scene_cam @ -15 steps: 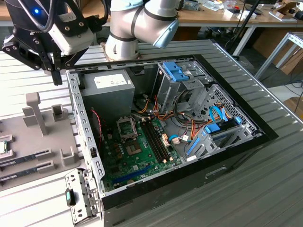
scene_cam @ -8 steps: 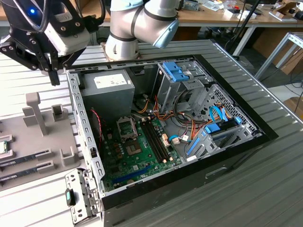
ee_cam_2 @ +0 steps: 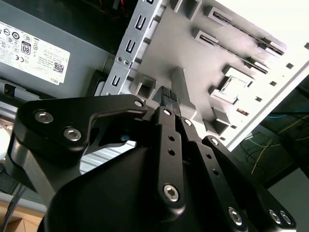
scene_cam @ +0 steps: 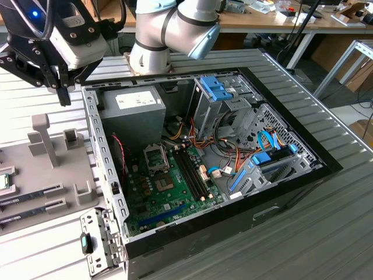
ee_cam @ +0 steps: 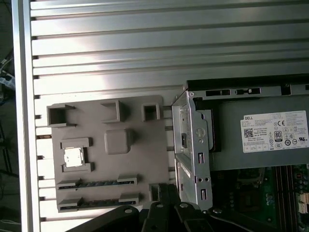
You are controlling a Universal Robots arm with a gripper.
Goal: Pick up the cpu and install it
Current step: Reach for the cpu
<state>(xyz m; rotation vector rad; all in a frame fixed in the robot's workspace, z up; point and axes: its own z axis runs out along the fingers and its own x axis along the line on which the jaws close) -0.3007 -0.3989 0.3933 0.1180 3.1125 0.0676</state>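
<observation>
The cpu (scene_cam: 3,182) is a small silvery square with a green rim, lying in a recess of the grey fixture plate (scene_cam: 52,175) at the exterior view's left edge. Both wrist views show the cpu (ee_cam: 73,157) (ee_cam_2: 235,87) in that recess. My gripper (scene_cam: 63,96) hangs high above the plate's far end, beside the case corner and well away from the cpu. Its black fingers (ee_cam_2: 167,96) meet at the tips with nothing between them. The metal-framed socket (scene_cam: 156,157) sits on the green motherboard inside the open computer case (scene_cam: 291,175), with its bracket raised.
Two memory strips (ee_cam: 96,183) lie in slots on the plate near the cpu. Grey posts (scene_cam: 46,140) rise from the plate. A grey power supply (scene_cam: 131,114) fills the case's back corner. The case's metal wall (scene_cam: 96,151) separates plate and motherboard.
</observation>
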